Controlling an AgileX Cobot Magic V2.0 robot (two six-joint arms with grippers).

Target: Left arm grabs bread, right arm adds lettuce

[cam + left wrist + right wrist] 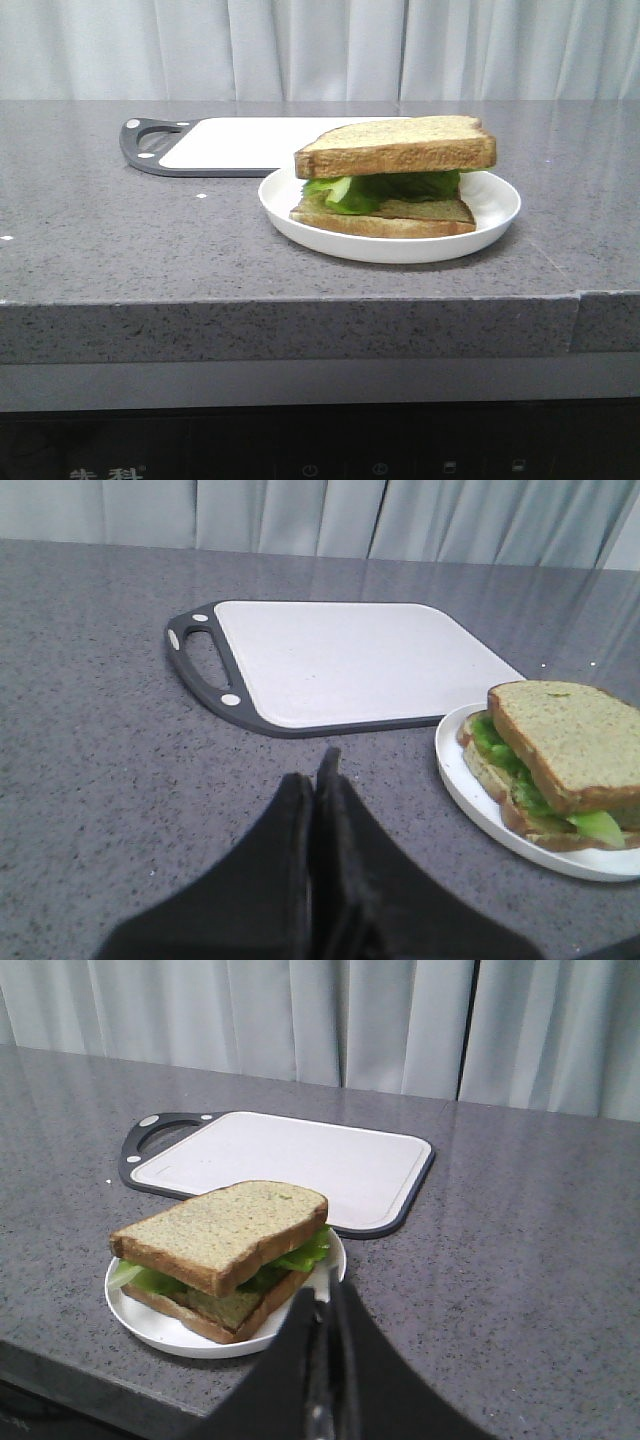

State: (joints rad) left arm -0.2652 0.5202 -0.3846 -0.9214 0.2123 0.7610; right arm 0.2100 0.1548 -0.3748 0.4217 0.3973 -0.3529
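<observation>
The thick bread (400,145) lies on top of the green lettuce (385,188), which rests on a thinner slice (385,218) on a white plate (495,215). The stack also shows in the left wrist view, with the bread (570,742) over the lettuce (505,758), and in the right wrist view, with the bread (225,1228) over the lettuce (305,1253). My left gripper (315,780) is shut and empty, above the counter beside the plate (460,785). My right gripper (322,1295) is shut and empty, near the plate's rim (165,1335). Neither arm shows in the front view.
A white cutting board with a dark grey handled rim (235,145) lies behind the plate; it also shows in the left wrist view (340,660) and the right wrist view (300,1160). The grey stone counter (120,230) ends in a front edge. Grey curtains hang behind.
</observation>
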